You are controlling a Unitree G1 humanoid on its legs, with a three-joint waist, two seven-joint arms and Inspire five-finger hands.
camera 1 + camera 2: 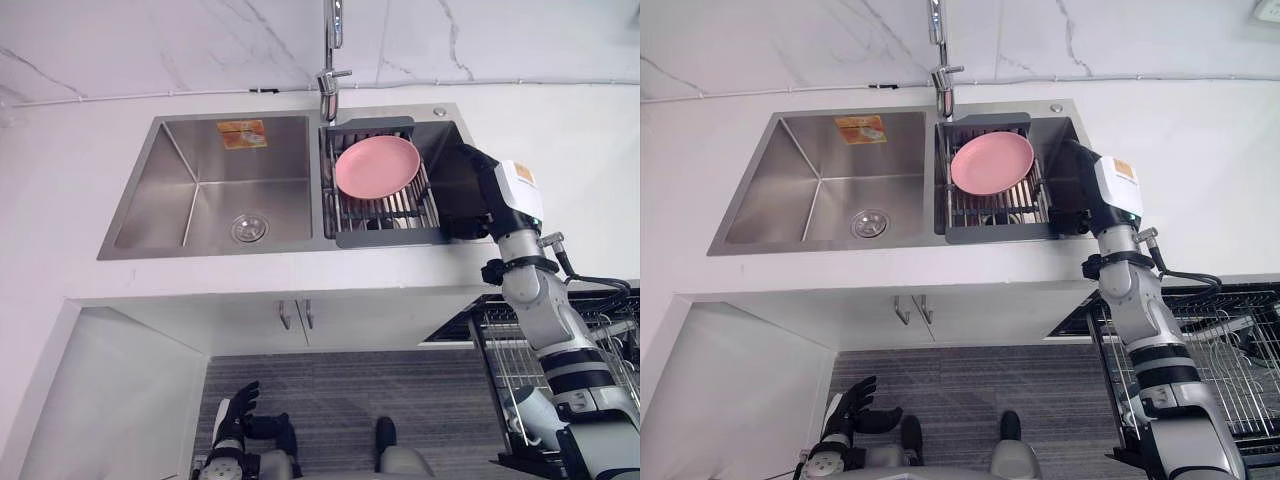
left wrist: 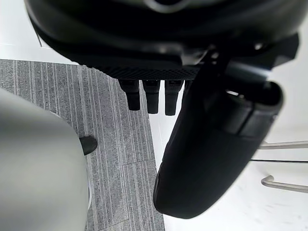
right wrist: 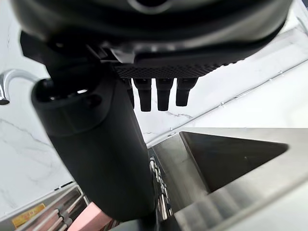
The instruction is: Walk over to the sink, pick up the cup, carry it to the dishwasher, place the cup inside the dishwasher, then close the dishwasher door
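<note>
Right hand [image 1: 464, 188] at sink [image 1: 225, 165] beside pink plate [image 1: 377, 166]; wrist view: fingers [image 3: 161, 96] straight, empty.

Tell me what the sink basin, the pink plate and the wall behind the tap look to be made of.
Sink basin: brushed stainless steel, judging by its grey metallic sheen and soft reflections.
Pink plate: matte, even pink, likely plastic or a similar composite; ceramic cannot be ruled out.
Wall: white with thin grey veins, so marble or a marble-look slab.
</note>
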